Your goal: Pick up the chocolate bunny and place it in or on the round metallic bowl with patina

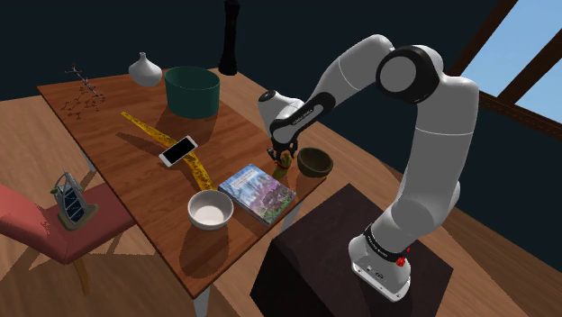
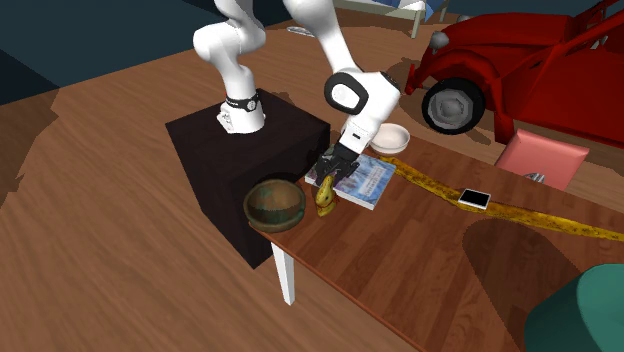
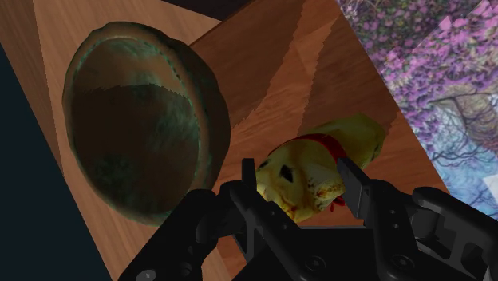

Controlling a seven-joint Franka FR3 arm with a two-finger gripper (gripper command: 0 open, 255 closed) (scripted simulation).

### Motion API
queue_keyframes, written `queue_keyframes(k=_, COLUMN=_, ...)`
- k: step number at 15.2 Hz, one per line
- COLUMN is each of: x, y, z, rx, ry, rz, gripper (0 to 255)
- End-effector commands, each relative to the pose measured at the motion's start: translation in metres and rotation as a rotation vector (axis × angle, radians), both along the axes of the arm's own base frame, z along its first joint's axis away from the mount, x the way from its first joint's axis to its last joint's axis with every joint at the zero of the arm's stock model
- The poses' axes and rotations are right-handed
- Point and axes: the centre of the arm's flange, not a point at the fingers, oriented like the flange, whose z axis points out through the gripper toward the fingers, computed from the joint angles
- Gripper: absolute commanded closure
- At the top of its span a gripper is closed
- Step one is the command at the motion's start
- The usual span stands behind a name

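The chocolate bunny [image 3: 319, 164] is yellow-gold with a red band at its neck. It stands near the table corner [image 2: 325, 197], between the book and the bowl. My gripper [image 3: 299, 180] comes down over it [image 1: 285, 153] [image 2: 330, 178], and the two black fingers clasp its head from both sides. The bunny's base looks at or just above the wood [image 1: 285, 162]. The round metallic bowl [image 3: 136, 128], brown-green with patina, sits empty right beside the bunny at the table's edge [image 1: 315, 162] [image 2: 274, 205].
A colourful book [image 1: 257, 192] lies on the bunny's other side, and a white bowl [image 1: 210, 209] sits beyond it. Farther off are a phone [image 1: 177, 149], a yellow strip [image 1: 144, 126] and a teal pot [image 1: 192, 91]. The dark stand [image 1: 342, 261] borders the table by the metallic bowl.
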Motion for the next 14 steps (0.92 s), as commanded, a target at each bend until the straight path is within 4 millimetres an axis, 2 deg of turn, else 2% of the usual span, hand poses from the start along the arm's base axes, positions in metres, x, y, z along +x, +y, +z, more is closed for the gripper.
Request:
queue_keyframes(k=1, x=0.0, y=0.0, z=0.0, rx=0.0, ry=0.0, rz=0.0, gripper=255)
queue_keyframes(k=6, x=0.0, y=0.0, z=0.0, rx=0.0, ry=0.0, rz=0.0, gripper=255)
queue_keyframes(k=14, x=0.0, y=0.0, z=0.042, rx=0.0, ry=0.0, rz=0.0, gripper=255)
